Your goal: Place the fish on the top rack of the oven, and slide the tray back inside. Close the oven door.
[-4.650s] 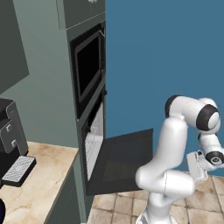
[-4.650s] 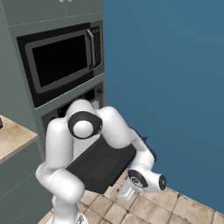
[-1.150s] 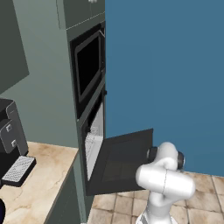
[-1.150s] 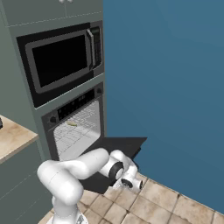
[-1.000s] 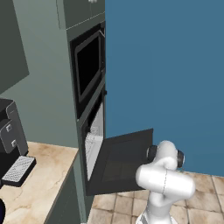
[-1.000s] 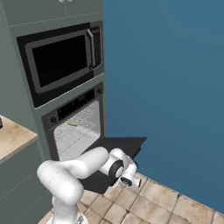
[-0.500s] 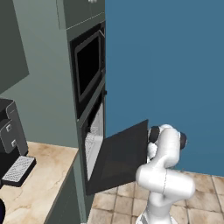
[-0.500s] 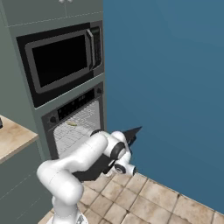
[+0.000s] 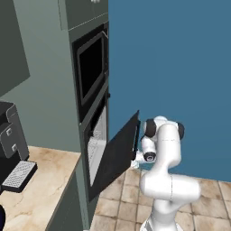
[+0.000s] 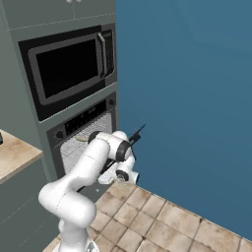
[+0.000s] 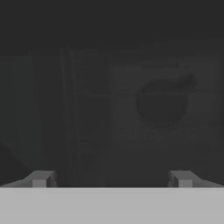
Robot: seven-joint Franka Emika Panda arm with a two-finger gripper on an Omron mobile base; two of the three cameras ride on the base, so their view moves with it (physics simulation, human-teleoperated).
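Note:
The black oven door [image 9: 115, 156] stands tilted steeply, roughly two thirds of the way up toward the oven. My gripper [image 9: 136, 157] presses against its outer face from the right. In the hand view the gripper [image 11: 111, 179] is open, its fingertips [image 11: 41, 178] wide apart with the dark door surface [image 11: 113, 96] close in front. In the right base view I see the door's thin top edge [image 10: 137, 131] past my arm. Inside the cavity lies the wire top rack [image 10: 96, 129], pushed in, with the small pale fish [image 10: 81, 140] on it. The rack [image 9: 96, 149] also shows through the gap.
A black microwave [image 10: 69, 69] sits built in above the oven. To the left runs a beige counter [image 9: 43, 198] with a dark coffee machine [image 9: 11, 146]. A blue wall [image 10: 197, 98] stands to the right, and a tiled floor [image 10: 162, 221] lies below.
The oven door has swung up from lying flat open to steeply tilted. My arm rose with it, the hand staying against the door's outer face.

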